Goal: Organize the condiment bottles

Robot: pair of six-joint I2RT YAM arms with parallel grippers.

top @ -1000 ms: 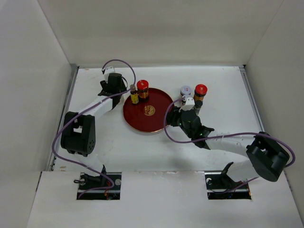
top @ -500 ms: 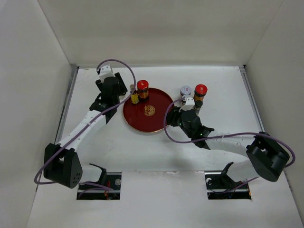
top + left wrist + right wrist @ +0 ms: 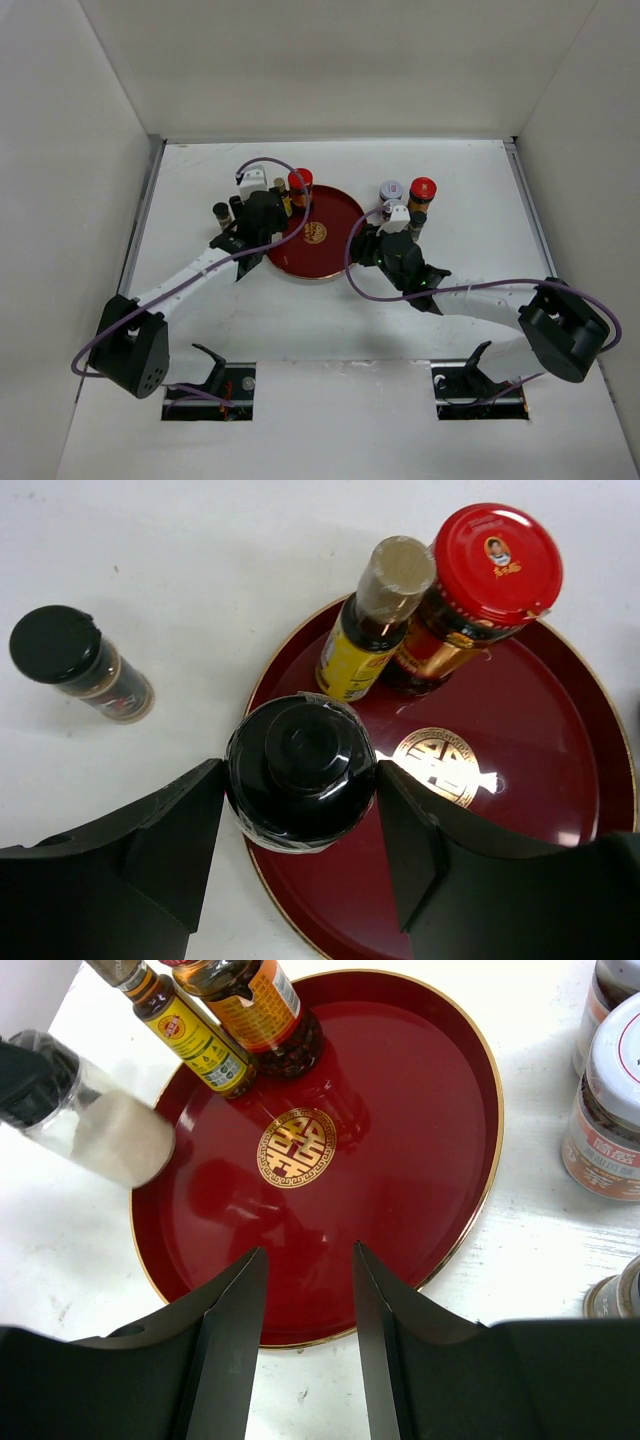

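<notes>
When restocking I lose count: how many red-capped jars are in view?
2: one red-capped jar on the tray's far-left part, another on the table right of it. Others may be hidden.

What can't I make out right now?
Left wrist: black-capped bottle in left pincer hides its own base, so contact with the round red tray is unclear.
Right wrist: white-lidded jar cut off by the right edge.
Top: left arm covers that bottle.

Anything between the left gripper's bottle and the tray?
Nothing visible. The black-capped bottle in the left gripper is over the tray at its bare left edge; the slim bottle and red-capped jar stand farther back.
</notes>
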